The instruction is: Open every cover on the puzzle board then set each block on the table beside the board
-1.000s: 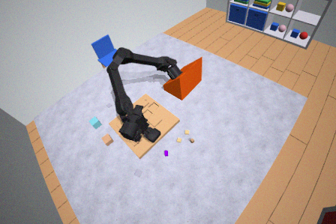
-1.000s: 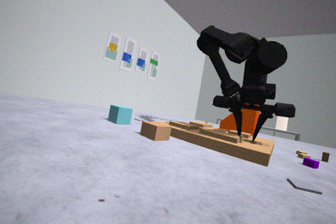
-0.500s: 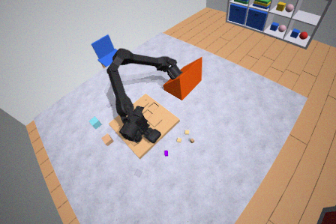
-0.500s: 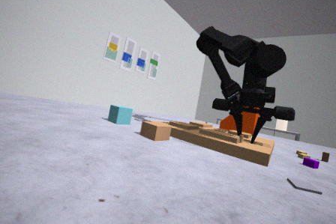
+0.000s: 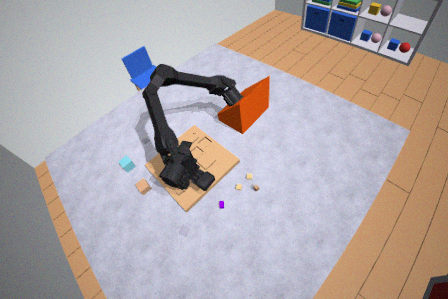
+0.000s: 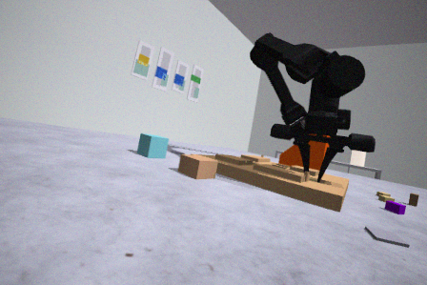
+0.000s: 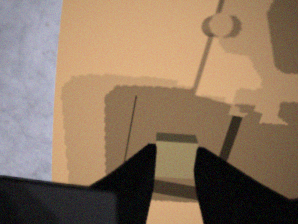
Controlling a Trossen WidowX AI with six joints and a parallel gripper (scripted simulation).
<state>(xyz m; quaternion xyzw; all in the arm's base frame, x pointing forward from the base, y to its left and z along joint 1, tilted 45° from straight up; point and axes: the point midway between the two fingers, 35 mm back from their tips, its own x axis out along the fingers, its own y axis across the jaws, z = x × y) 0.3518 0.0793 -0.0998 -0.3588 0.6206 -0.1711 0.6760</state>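
Note:
The tan puzzle board (image 5: 224, 159) (image 6: 286, 187) (image 7: 130, 45) lies flat on the grey rug. My gripper (image 7: 175, 153) (image 6: 313, 176) points straight down over the board's near end. It is shut on a small olive-tan block (image 7: 175, 161) that sits in an open, shaded well (image 7: 122, 115). In the top view the hand (image 5: 182, 175) hides the block and the well. A round pin (image 7: 220, 25) with a thin track line shows further along the board. Several flat covers (image 5: 202, 145) (image 6: 267, 167) lie on the board's far half.
A purple block (image 5: 221, 204) (image 6: 395, 207) and three small tan blocks (image 5: 249, 176) lie on the rug right of the board. A cyan cube (image 5: 127, 164) (image 6: 152, 146) and a tan cube (image 5: 143, 186) (image 6: 197, 166) lie to its left. An orange wedge (image 5: 247, 108) stands behind.

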